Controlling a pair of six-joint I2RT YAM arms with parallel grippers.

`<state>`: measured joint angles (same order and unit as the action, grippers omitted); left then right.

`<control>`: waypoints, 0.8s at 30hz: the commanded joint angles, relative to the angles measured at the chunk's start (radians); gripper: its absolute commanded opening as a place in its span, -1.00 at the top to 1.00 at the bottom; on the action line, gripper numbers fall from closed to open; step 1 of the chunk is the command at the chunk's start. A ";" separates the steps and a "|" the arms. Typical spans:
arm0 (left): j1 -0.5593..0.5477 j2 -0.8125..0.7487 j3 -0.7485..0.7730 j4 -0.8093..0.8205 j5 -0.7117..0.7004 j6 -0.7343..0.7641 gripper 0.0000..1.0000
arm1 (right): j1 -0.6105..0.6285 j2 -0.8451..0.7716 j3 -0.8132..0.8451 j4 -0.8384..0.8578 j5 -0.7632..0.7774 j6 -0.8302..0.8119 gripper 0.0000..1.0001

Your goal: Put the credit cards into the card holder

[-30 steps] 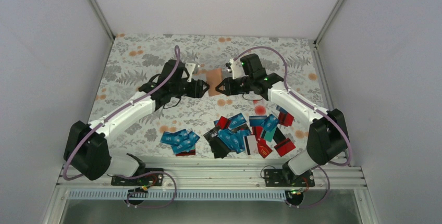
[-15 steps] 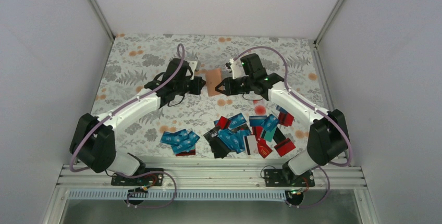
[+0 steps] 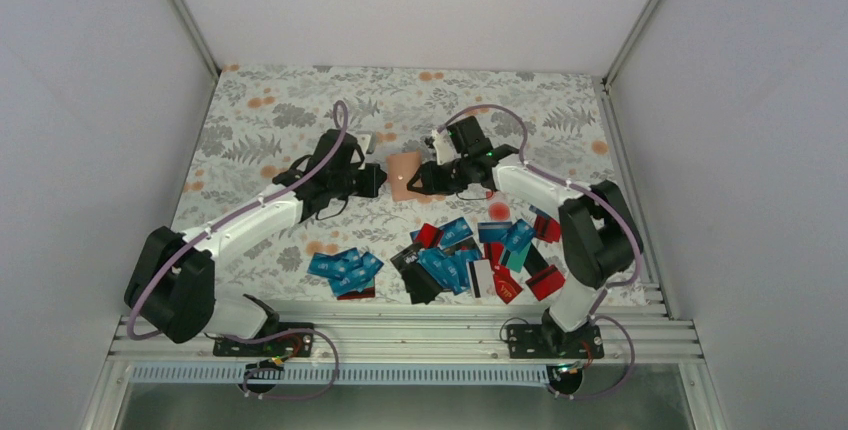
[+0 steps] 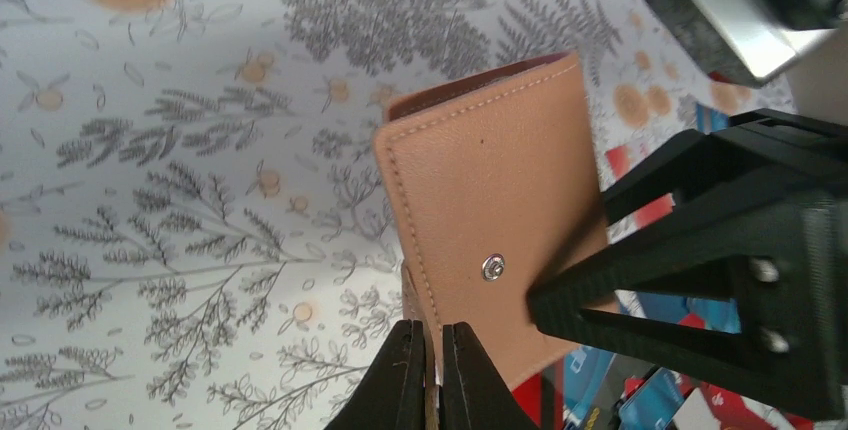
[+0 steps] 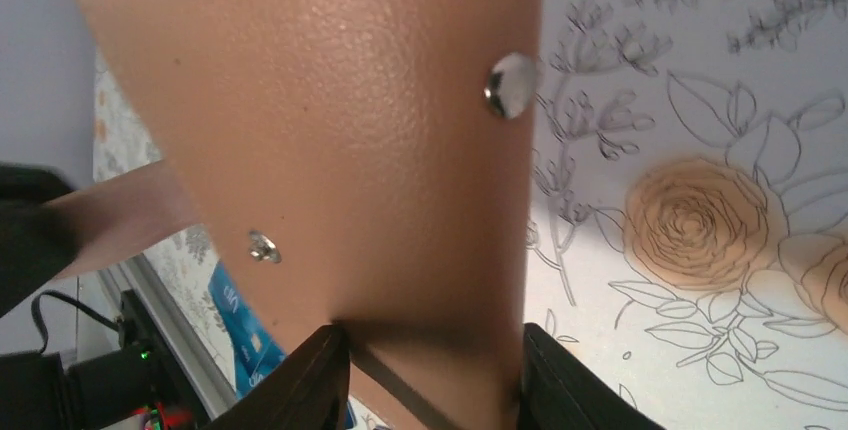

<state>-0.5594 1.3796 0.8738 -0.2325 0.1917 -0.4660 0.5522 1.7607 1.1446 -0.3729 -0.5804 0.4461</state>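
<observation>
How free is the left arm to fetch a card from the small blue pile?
Probably not yet: its fingers are shut on the card holder. Otherwise the way to the blue pile looks open.

A table covered with a pale cloth printed with grey ferns and orange roses [image 3: 270, 140] was enclosed on three sides by plain white panels: a left panel [image 3: 90, 100], a back panel [image 3: 420, 0] and a right panel [image 3: 740, 150]. The panels were joined at the far corners by slanting silver aluminium posts [image 3: 180, 5]. The near edge was bounded by a ribbed aluminium rail [image 3: 400, 335], below which a perforated metal strip [image 3: 400, 373] and a dull grey metal sheet [image 3: 400, 408] were seen. The whole was lit evenly and softly.
</observation>
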 commanded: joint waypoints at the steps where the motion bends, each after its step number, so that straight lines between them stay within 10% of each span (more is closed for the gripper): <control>1: -0.005 0.018 -0.032 0.057 0.002 -0.020 0.95 | 0.009 0.054 -0.016 0.034 0.009 0.005 0.05; 24: -0.030 0.019 -0.034 0.032 -0.020 0.005 0.95 | 0.011 0.009 -0.005 0.015 0.038 -0.073 -0.33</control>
<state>-0.5850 1.3922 0.8288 -0.2111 0.1860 -0.4816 0.5545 1.7935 1.1210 -0.3752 -0.5472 0.3870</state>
